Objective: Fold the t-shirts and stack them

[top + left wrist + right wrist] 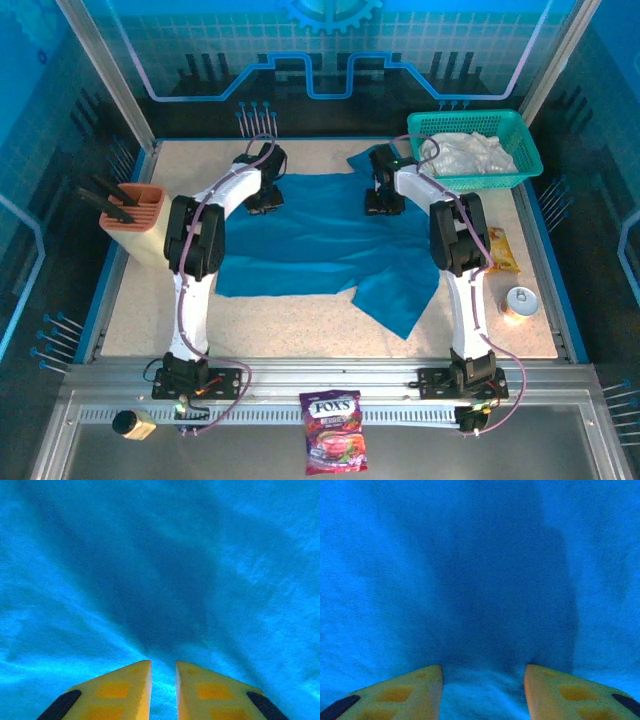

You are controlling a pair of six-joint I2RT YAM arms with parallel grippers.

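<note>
Though spread open on the tabletop (125, 320), not folded at all yet: the blue shirt (310, 240). Lies right under both tools, with a big flap (400, 295) sticking out on the near side of the right tool (383, 200).

Left tool (265, 200): down on the cloth by the shirt's far edge. Jaws only a crack apart, blue cloth showing in the crack, wrinkles running in toward it. Pinching or not? Cannot tell.

Right tool: down on the cloth too, also by the far edge. Jaws about half open, a small puff of cloth between the tips, nothing squeezed.

White shirt (465, 150): crumpled up in the basket (527, 155), behind the right tool and off to its right. Not part of this step.

Looks like the very first step: getting hold of the blue shirt's far edge for the first fold.

Next, most likely: shut both tools on a good pinch of cloth. Lift a little, both together. Bring the far edge over toward the near side. Keep the two tools level for a straight fold. Go slow, because of the soft, slippery cloth. Tuck the flap in as well. Then more folds, then the white shirt, then the stack.
</note>
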